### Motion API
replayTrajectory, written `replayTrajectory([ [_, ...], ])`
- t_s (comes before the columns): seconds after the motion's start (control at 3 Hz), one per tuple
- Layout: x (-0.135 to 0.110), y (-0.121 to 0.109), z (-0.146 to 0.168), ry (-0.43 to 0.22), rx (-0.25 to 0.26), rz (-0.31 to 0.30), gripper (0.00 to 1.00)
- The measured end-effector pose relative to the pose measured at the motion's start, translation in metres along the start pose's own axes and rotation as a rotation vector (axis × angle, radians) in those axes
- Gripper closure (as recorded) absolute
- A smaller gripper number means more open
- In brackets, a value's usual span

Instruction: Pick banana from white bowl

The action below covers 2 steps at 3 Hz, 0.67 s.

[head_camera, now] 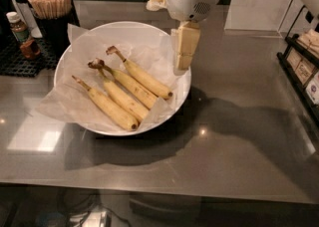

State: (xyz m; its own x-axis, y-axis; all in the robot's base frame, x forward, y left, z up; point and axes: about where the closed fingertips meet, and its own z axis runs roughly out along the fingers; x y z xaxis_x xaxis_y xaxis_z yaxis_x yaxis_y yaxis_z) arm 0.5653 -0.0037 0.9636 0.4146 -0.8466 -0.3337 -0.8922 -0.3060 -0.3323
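The white bowl (114, 130), lined with crinkled white paper, sits left of centre on the grey counter. The banana (145, 78) with the frayed, curled brown stem lies rightmost in it, slanting from upper left to lower right. Left of it lie two bananas (127, 94) joined at one dark stem, then a single banana (107, 106) with a thin straight stem. My gripper (182, 62) hangs pointing down over the bowl's right side. It is just right of the banana and above it, touching none of the fruit. The white arm reaches in from the top.
A black cup of wooden stirrers (50, 3) and small bottles (20, 29) stand on a black mat at the back left. A dark rack with packets (304, 69) lines the right edge. A pale upright panel (259, 2) stands at the back right.
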Motion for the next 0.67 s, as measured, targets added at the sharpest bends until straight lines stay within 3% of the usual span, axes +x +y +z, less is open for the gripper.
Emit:
replayTrajectory([
  [0.67,-0.055,-0.016,0.015,-0.202,-0.005,-0.135,0.0],
])
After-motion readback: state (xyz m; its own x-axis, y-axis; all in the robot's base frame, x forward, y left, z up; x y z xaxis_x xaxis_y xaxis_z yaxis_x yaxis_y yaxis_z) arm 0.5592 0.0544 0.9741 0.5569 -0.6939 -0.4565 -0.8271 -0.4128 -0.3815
